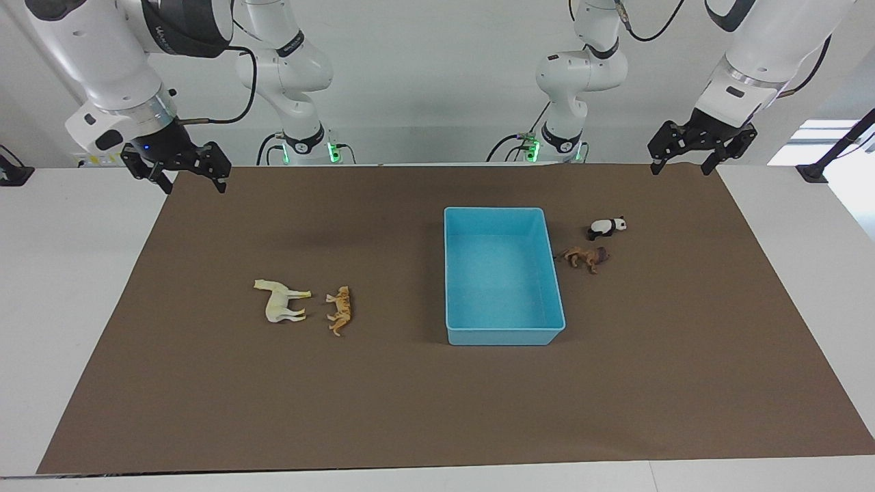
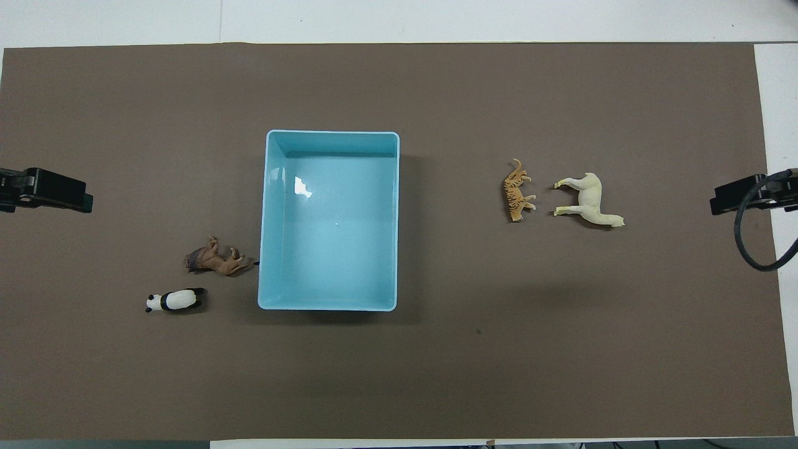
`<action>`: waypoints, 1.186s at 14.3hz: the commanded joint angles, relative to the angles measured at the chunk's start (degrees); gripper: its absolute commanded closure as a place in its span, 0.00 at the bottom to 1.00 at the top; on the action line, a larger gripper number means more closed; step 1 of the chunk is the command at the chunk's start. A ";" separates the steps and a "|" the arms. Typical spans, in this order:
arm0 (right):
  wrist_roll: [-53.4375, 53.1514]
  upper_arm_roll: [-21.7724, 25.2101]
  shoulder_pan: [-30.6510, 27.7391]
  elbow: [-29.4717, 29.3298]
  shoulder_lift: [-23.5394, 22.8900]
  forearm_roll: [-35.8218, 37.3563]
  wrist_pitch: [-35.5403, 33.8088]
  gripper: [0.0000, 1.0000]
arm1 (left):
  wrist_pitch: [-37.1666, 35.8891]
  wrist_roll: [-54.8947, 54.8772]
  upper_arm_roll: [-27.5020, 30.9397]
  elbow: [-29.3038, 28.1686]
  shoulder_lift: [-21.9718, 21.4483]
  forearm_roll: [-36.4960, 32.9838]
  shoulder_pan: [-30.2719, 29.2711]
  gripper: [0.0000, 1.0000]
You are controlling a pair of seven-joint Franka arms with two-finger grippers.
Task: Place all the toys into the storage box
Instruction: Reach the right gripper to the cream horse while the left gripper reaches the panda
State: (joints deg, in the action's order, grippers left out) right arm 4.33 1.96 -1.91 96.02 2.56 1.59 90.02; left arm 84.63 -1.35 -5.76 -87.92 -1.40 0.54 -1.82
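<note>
Four toys lie outside the bare blue box (image 1: pixel 504 335).
Panda (image 1: pixel 607 227) and lion (image 1: pixel 586 257) toward the left jaws (image 1: pixel 701 154); tiger (image 1: pixel 340 309) and cream animal (image 1: pixel 281 300) toward the right jaws (image 1: pixel 179 172); both spread, holding nothing.

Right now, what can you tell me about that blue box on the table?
The storage box is a light blue rectangular tray, seemingly smooth glossy plastic, with low walls and a rounded rim. It sits flat and open on the brown mat, with nothing inside. The lion lies beside it toward the left arm's end, its tail close to the wall; whether they touch is unclear.
</note>
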 commanded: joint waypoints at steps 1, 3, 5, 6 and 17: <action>1.21 -0.99 -1.08 1.54 1.40 0.79 1.04 0.00 | 0.97 -0.94 0.31 -0.85 -0.53 0.78 -0.02 0.00; 1.21 -0.99 -1.08 1.54 1.40 0.78 1.04 0.00 | 1.32 -1.11 0.31 -1.20 -0.71 0.78 -0.20 0.00; 1.29 -0.99 -0.99 1.80 1.40 0.44 1.21 0.00 | 4.20 -0.25 0.39 -5.48 -2.63 0.78 -0.72 0.00; 1.12 -0.99 -0.99 2.15 1.49 0.17 1.30 0.00 | 7.88 -0.15 0.39 -8.99 -4.30 0.78 -2.38 0.00; -2.11 -1.08 4.20 13.49 -13.35 -0.88 33.19 0.04 | 23.20 41.72 0.40 -32.73 -12.22 0.69 -10.13 0.00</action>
State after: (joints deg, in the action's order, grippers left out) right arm 4.64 0.99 2.03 110.24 -7.24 1.35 120.34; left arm 105.10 29.75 -4.96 -114.76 -10.29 0.72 -12.33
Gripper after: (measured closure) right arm 0.031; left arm 0.000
